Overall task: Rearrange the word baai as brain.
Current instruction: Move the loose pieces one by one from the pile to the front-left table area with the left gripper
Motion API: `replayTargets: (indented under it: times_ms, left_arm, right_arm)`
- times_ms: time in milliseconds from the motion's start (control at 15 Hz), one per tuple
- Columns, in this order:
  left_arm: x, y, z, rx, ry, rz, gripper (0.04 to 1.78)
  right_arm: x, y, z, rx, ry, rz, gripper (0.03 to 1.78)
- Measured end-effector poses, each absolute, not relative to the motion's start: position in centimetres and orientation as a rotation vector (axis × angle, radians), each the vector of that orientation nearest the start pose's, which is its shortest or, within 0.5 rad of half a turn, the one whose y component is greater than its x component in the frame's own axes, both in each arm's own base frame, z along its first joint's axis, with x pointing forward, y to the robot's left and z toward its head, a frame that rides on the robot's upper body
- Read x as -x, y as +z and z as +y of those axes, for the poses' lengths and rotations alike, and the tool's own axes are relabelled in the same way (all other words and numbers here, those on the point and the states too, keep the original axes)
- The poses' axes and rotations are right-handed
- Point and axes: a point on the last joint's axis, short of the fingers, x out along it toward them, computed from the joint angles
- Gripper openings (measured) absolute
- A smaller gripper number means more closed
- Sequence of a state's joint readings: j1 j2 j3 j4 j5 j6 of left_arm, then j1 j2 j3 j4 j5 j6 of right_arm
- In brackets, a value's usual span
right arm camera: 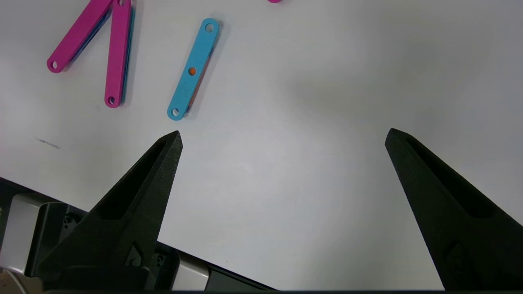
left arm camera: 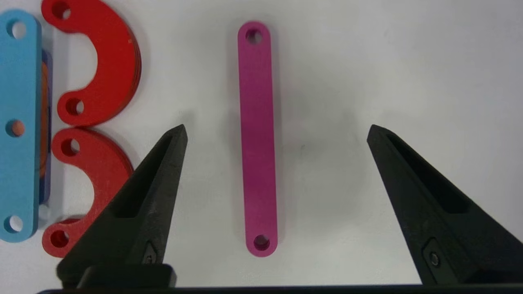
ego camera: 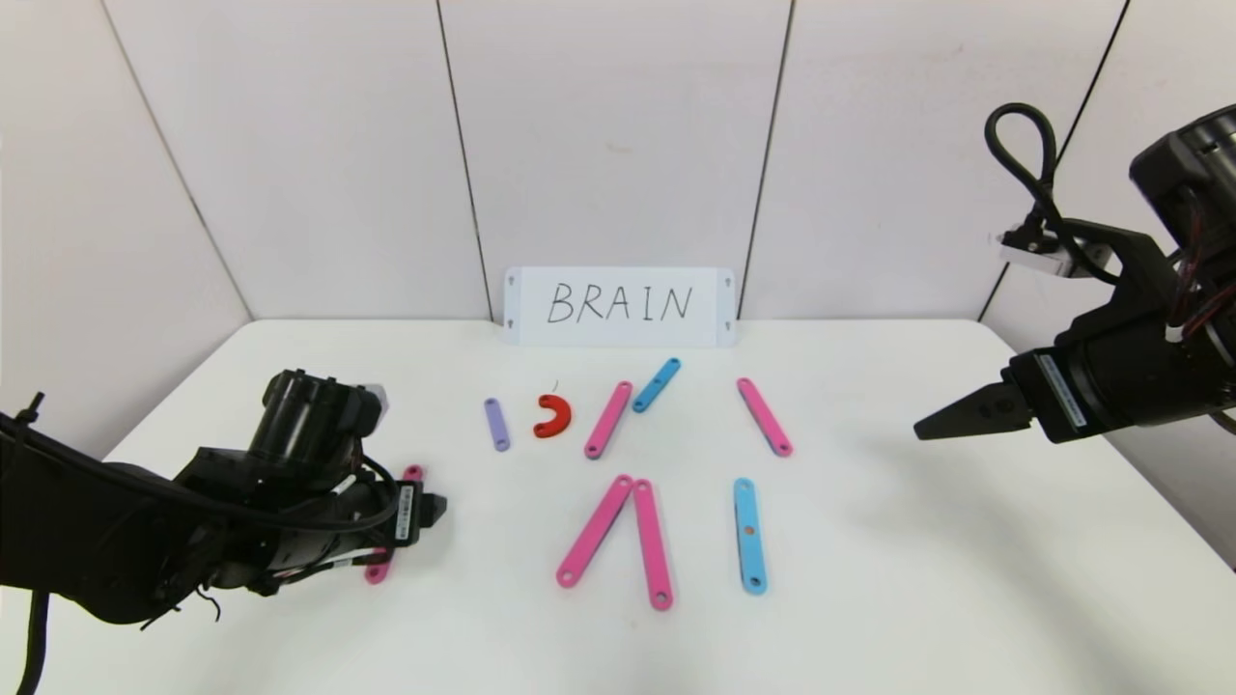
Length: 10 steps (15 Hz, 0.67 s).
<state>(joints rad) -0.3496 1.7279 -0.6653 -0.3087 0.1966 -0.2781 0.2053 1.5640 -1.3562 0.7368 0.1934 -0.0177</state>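
Bare table [ego camera: 966, 541] right of the blue strip [ego camera: 749, 534]; letter pieces crowd the middle

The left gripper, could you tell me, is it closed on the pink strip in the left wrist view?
No. The left gripper has its fingers spread wide on either side of the pink strip, which lies flat on the table untouched.

Left arm [ego camera: 290, 521] hides most of pink strip [ego camera: 413, 473].

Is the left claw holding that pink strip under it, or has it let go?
Let go. The left claw is open, its fingers apart on either side of the pink strip, which lies flat on the table, untouched.
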Motion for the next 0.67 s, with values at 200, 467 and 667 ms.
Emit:
replayTargets:
  times_ms: [200, 467, 667]
  left_arm:
    - [-27.3, 13.2, -9.7, 0.060, -0.073, 0.653, 1.74]
    - [-29.8, 14.2, -11.4, 0.063, -0.105, 0.602, 1.74]
    - [-31.6, 14.2, -12.7, 0.060, -0.122, 0.595, 1.74]
  right_arm:
    - [-23.8, 25.5, 5.4, 0.022, 0.377, 0.947, 1.74]
    - [-23.9, 25.5, 5.3, 0.020, 0.373, 0.946, 1.74]
    - [-24.1, 25.4, 5.1, 0.017, 0.365, 0.945, 1.74]
